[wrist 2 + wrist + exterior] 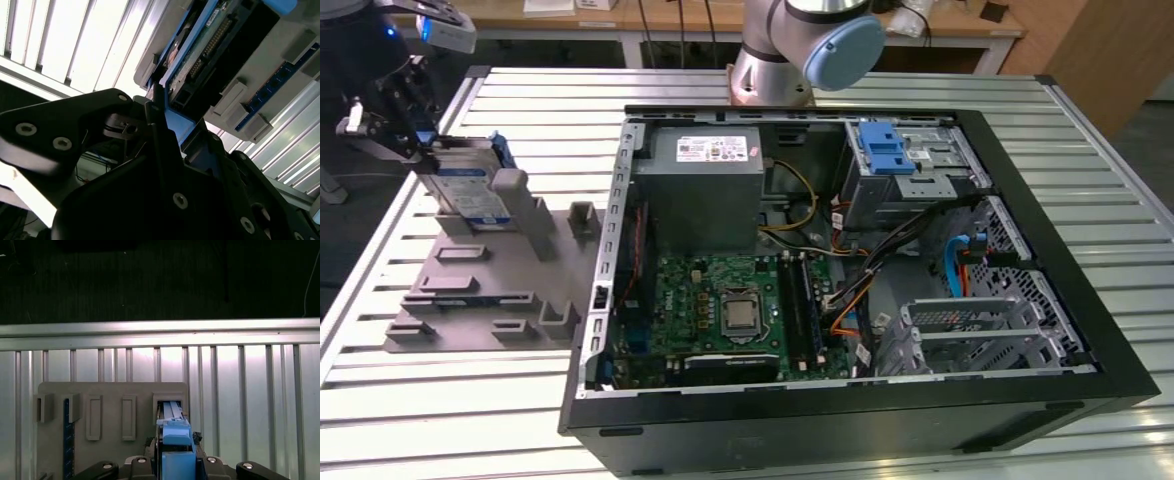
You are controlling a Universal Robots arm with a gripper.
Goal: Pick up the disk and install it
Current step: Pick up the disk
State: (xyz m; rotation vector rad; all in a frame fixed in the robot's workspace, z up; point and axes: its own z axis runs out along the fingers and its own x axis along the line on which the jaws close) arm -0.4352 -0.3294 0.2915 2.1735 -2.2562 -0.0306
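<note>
The disk [464, 190] stands on edge at the far end of a grey holder plate [487, 300], on the exterior view's left. It is a silver drive with a blue-and-white label and a blue frame. My gripper [416, 135] comes down on its upper end, and the black fingers close on the blue frame. In the first wrist view the frame's blue end [176, 440] sits between the fingers of the gripper [176, 467], above a slot of the plate [110, 390]. The second wrist view shows the disk [210, 45] edge-on past the gripper [167, 122].
An open black computer case [1067, 395] lies on the slatted metal table [440, 420], to the holder's right in the exterior view. Inside are a grey power supply [700, 190], a green motherboard [720, 310] and a drive bay with a blue latch [887, 150]. The arm's base [781, 50] stands behind the case.
</note>
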